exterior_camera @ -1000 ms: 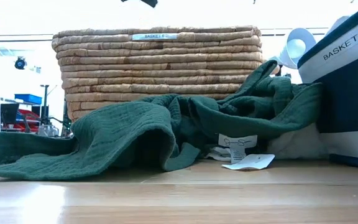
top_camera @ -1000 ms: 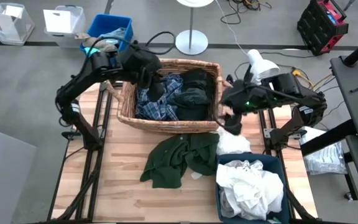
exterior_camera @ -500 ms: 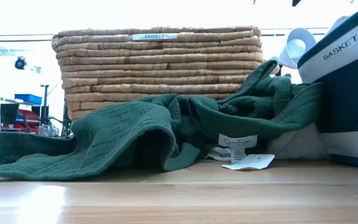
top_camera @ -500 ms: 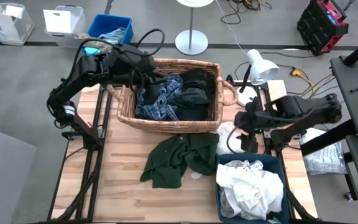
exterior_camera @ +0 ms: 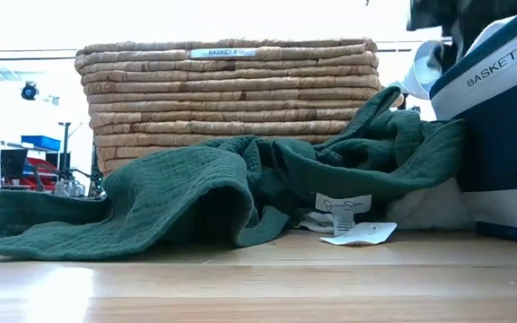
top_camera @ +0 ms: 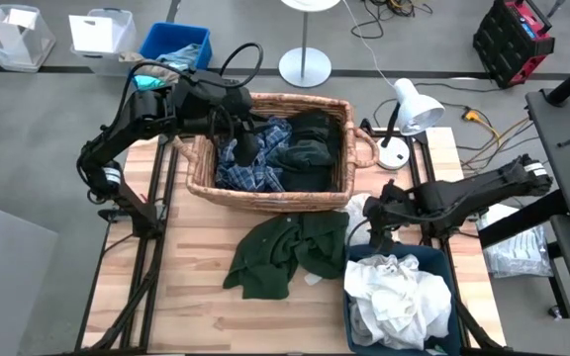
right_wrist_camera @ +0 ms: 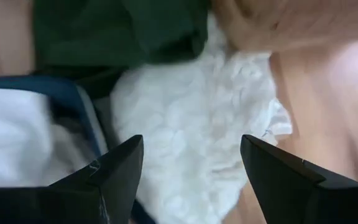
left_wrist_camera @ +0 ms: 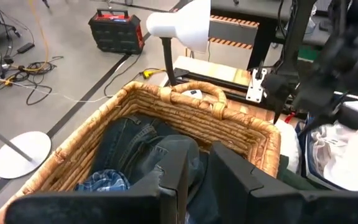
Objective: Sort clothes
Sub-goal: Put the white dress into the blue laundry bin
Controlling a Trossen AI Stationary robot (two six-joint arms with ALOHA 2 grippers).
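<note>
Midway through a laundry sort: the blue bin (top_camera: 446, 259) at the surface's near right corner, lettered "BASKET 7", holds a heap of white garments (top_camera: 399, 297), while the wicker basket (top_camera: 270, 198) at the far side contains a navy plaid piece (top_camera: 253, 168), dark grey denim-like clothing (left_wrist_camera: 145, 146) and black items (top_camera: 310, 138). A dark green garment (top_camera: 285, 252) lies loose on the bare wood between basket and bin, a tag showing at its edge, and one white garment (right_wrist_camera: 191, 149) sits on the surface just beside the bin's far wall, not yet inside.

The right gripper (top_camera: 382, 210) hovers directly over that stray white piece with its jaws spread wide and nothing between them; by the look of things this is the next item due for the bin. The left gripper (top_camera: 248, 148) hangs over the wicker basket with its jaws nearly shut and nothing between them. Judged from the layout, the whites are mostly sorted; the green piece and the basket's contents remain.

The surface is a pale wooden top (top_camera: 196, 297) on a black frame, with a white desk lamp at its far right. Beyond it, a grey floor carries a round lamp base (top_camera: 305, 67), a blue tub (top_camera: 176, 49), clear plastic boxes (top_camera: 102, 35) and a red-and-black case (top_camera: 511, 40) amid trailing cables.
</note>
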